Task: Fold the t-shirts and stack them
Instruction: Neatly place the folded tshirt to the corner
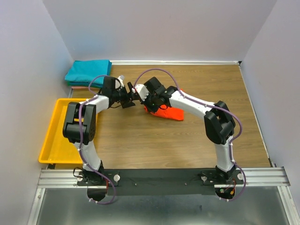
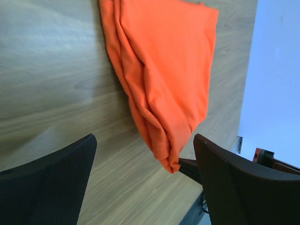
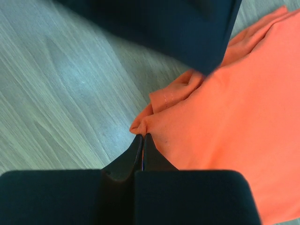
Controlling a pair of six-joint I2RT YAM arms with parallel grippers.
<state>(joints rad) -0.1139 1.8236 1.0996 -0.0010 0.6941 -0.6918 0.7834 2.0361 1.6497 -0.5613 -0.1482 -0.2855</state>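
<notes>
I'm looking at a wood-grain worktop. The orange-red t-shirt lies folded near its middle. The teal t-shirt sits folded in the far left corner, and a yellow tray lies along the left edge.

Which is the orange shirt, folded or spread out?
Folded: the orange shirt lies as a narrow bundle with stacked layers along its edge.

Two grippers, left gripper and right gripper; one orange shirt at the right one, one teal shirt beyond the left; one tray.
</notes>
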